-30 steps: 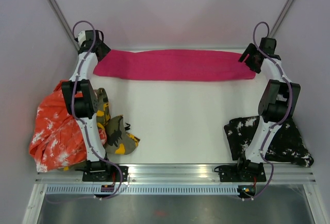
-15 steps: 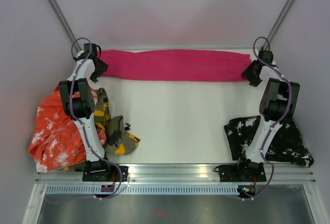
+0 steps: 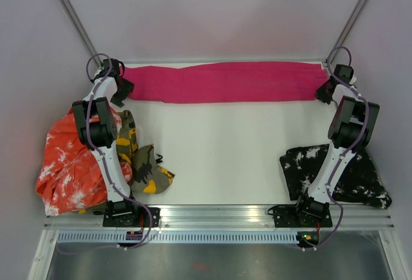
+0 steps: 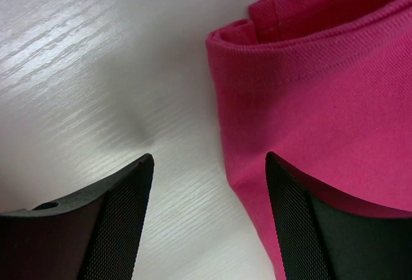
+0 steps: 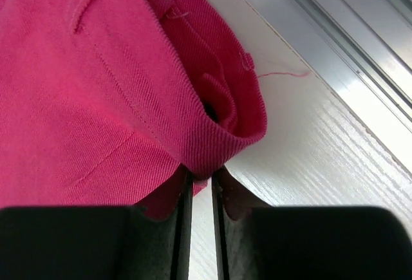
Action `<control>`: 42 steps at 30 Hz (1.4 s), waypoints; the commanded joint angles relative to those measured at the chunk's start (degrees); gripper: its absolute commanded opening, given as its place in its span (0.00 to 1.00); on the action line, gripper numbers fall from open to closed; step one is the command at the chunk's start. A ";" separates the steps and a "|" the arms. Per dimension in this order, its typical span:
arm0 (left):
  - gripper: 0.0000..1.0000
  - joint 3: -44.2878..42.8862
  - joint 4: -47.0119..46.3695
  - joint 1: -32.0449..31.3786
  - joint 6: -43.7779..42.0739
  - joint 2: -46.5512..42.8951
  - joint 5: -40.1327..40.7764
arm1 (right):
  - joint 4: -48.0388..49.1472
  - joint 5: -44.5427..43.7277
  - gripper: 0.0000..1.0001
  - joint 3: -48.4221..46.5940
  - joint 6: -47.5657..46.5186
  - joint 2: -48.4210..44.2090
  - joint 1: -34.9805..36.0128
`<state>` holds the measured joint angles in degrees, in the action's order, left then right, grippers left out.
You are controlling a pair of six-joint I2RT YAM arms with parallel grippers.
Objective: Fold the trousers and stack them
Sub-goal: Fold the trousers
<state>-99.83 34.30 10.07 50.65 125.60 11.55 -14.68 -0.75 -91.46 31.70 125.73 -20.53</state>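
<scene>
The magenta-pink trousers (image 3: 225, 82) lie as a long folded band along the table's far edge. My left gripper (image 3: 121, 89) is at their left end and open. In the left wrist view (image 4: 210, 158) its right finger sits over the pink cloth (image 4: 335, 87) and its left finger over bare table. My right gripper (image 3: 324, 91) is at the right end, where it (image 5: 201, 172) is shut on a rolled fold of the pink cloth (image 5: 77, 100). Orange-white trousers (image 3: 67, 164) and camouflage trousers (image 3: 145, 164) are heaped at the left. Black white-splattered trousers (image 3: 341, 174) lie at the right.
A metal rail (image 5: 335, 29) runs just behind the trousers' right end. Another rail (image 3: 212, 212) runs along the near edge by the arm bases. Walls close in on both sides.
My right gripper has moved outward to the right and shut on the trousers' right end, which now reaches further right. My left gripper has shifted slightly to the left end and stays open.
</scene>
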 commanded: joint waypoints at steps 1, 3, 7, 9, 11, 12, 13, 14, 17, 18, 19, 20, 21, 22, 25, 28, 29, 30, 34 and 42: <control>0.76 -0.54 -4.68 0.39 4.89 2.19 -2.23 | 1.93 0.48 0.21 -2.23 -2.43 0.48 -0.82; 0.75 -0.98 -6.35 0.31 6.12 3.68 -2.67 | 2.02 4.87 0.33 -2.49 -3.22 0.48 -0.65; 0.73 -3.34 -6.71 0.31 8.05 6.75 -3.46 | 1.32 10.23 0.60 -3.02 -4.28 -1.36 -0.47; 0.70 -4.05 -6.97 0.22 8.85 7.90 -3.38 | -0.34 13.23 0.66 -3.55 -4.81 -2.85 -0.03; 0.66 -5.02 -7.41 0.22 9.29 9.31 -3.20 | -2.28 13.67 0.71 -3.20 -5.86 -6.54 1.28; 0.64 -5.20 -7.84 0.31 9.46 9.75 -3.46 | -2.55 13.93 0.72 -2.68 -5.95 -7.94 1.63; 0.61 -5.20 -8.55 0.22 9.81 10.36 -3.64 | -2.72 14.02 0.75 -1.28 -5.95 -10.83 2.42; 0.50 -5.28 -9.34 0.22 10.08 10.63 -3.82 | -2.73 14.03 0.75 -0.57 -5.78 -12.42 2.78; 0.20 -5.81 -9.52 0.22 10.52 11.59 -3.82 | -2.64 14.02 0.76 2.16 -5.51 -17.18 3.48; 0.10 -5.90 -9.69 0.22 10.34 11.60 -3.56 | -2.64 14.37 0.76 2.60 -5.69 -18.23 3.57; 0.02 -5.90 -9.70 0.22 10.26 11.51 -3.21 | -2.64 15.51 0.77 3.21 -5.77 -18.68 3.66; 0.02 -5.81 -9.78 0.13 9.38 10.55 -2.07 | -2.64 16.39 0.77 3.39 -5.78 -18.86 3.83; 0.02 -5.64 -10.13 0.13 8.85 9.85 -1.10 | -2.64 17.18 0.76 3.48 -6.12 -18.86 3.92; 0.02 -5.03 -10.66 0.04 7.02 8.79 -0.05 | -2.55 18.32 0.76 3.66 -6.39 -18.42 4.53; 0.02 -3.09 -15.57 -0.40 0.18 3.79 4.17 | -2.55 19.99 0.76 4.01 -7.88 -17.02 6.73; 0.02 -3.18 -20.04 -1.18 -7.81 -0.43 7.95 | -2.37 20.88 0.76 4.88 -8.24 -16.22 8.40; 0.02 -3.26 -21.02 -1.45 -9.76 -1.31 9.79 | -2.11 20.62 0.76 5.24 -8.24 -16.22 8.67; 0.02 -3.26 -21.90 -1.80 -11.52 -2.28 10.68 | -2.02 20.44 0.76 5.50 -8.15 -16.05 8.84; 0.02 -3.70 -27.96 -6.09 -24.86 -6.67 16.03 | -1.58 19.30 0.76 6.47 -7.36 -15.96 9.02; 0.02 -3.61 -42.20 -21.29 -44.91 -9.59 28.44 | -0.97 17.98 0.75 7.70 -4.81 -15.08 9.11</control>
<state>-102.37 2.81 -5.19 19.25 118.39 32.23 -17.37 17.91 -84.23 25.76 109.91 -11.29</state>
